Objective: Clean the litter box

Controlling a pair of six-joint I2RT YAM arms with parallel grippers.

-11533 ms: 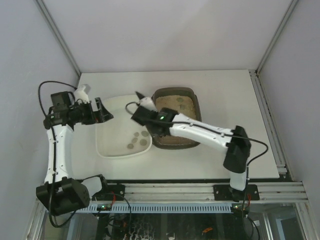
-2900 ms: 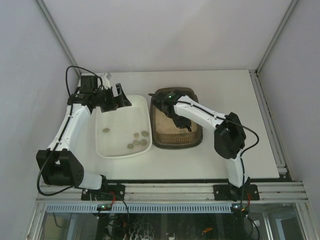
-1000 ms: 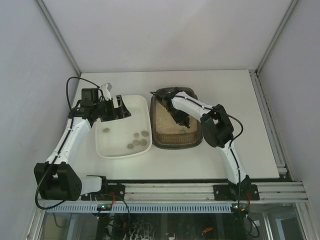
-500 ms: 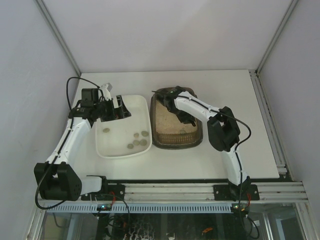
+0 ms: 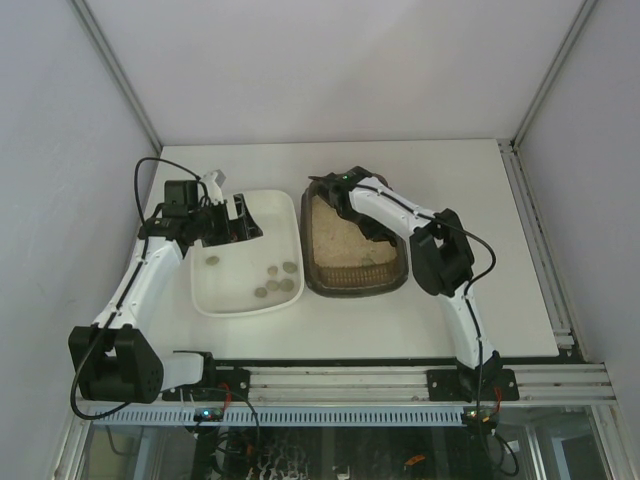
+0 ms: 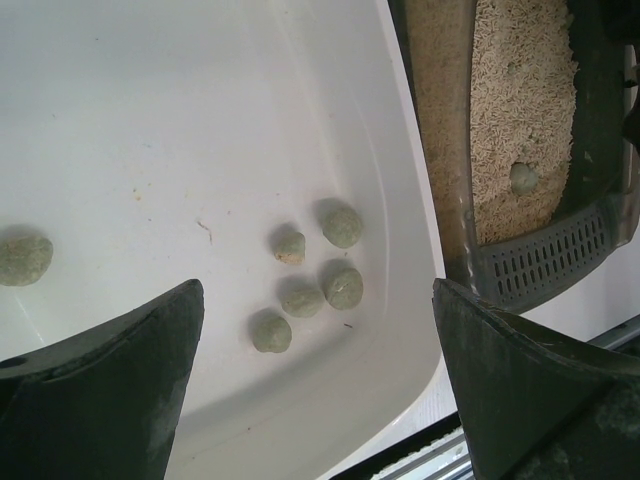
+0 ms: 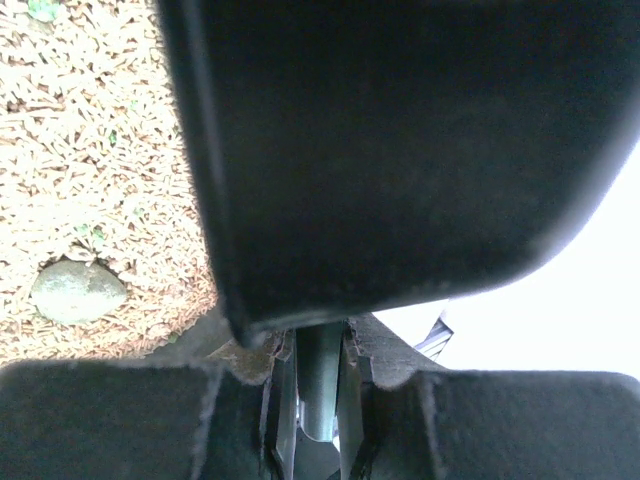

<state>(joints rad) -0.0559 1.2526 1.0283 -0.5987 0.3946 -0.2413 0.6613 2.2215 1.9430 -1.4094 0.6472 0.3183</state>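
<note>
The dark litter box (image 5: 352,291) holds beige litter and stands right of the white tray (image 5: 240,308). My right gripper (image 5: 350,193) is over the box's right side, shut on the dark scoop's handle (image 7: 320,385). The scoop's body (image 7: 400,130) fills the right wrist view above the litter. A greenish clump (image 7: 78,291) lies on the litter; one also shows in the left wrist view (image 6: 523,178). My left gripper (image 5: 238,217) hangs open and empty over the white tray's far left part (image 6: 316,330).
Several greenish clumps (image 6: 320,265) lie in the white tray's near right corner, and one (image 6: 22,258) lies apart at its left. A slotted grey section (image 6: 555,255) sits at the box's near end. The table's front edge (image 5: 400,358) lies just beyond the trays.
My right arm has drawn the scoop slightly toward the far end of the litter box. My left arm has moved to the right and down, open over the white tray.
</note>
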